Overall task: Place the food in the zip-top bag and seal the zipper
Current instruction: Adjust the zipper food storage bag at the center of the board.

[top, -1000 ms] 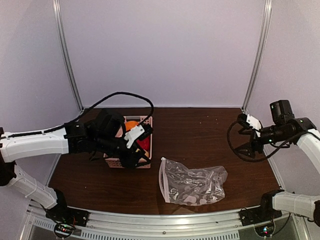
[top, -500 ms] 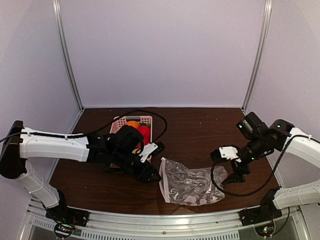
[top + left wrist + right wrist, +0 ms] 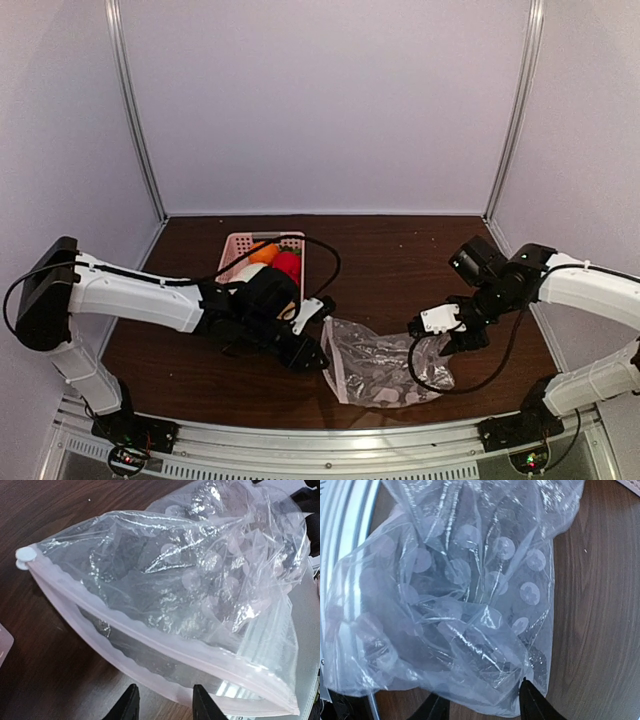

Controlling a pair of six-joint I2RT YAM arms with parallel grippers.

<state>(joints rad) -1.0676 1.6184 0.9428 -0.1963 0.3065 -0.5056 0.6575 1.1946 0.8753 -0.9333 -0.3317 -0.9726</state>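
The zip-top bag (image 3: 385, 362) lies crumpled and empty on the brown table, its mouth facing left. My left gripper (image 3: 312, 355) is open just left of the mouth; in the left wrist view the zipper (image 3: 165, 645) lies right in front of my left gripper (image 3: 163, 705). My right gripper (image 3: 452, 340) is open at the bag's right end; in the right wrist view the bag's closed end (image 3: 470, 630) sits between the tips of my right gripper (image 3: 482, 705). Orange (image 3: 263, 253) and red (image 3: 288, 264) food shows in the pink basket (image 3: 240, 243); other pieces are hidden by the left arm.
The pink basket stands at the back left, partly under my left arm. A metal rail (image 3: 330, 440) runs along the table's near edge, close to the bag. Cables loop from both wrists over the table.
My left gripper has moved from the basket right and down to the bag's mouth. My right arm has swung in from the far right down to the bag's right end.
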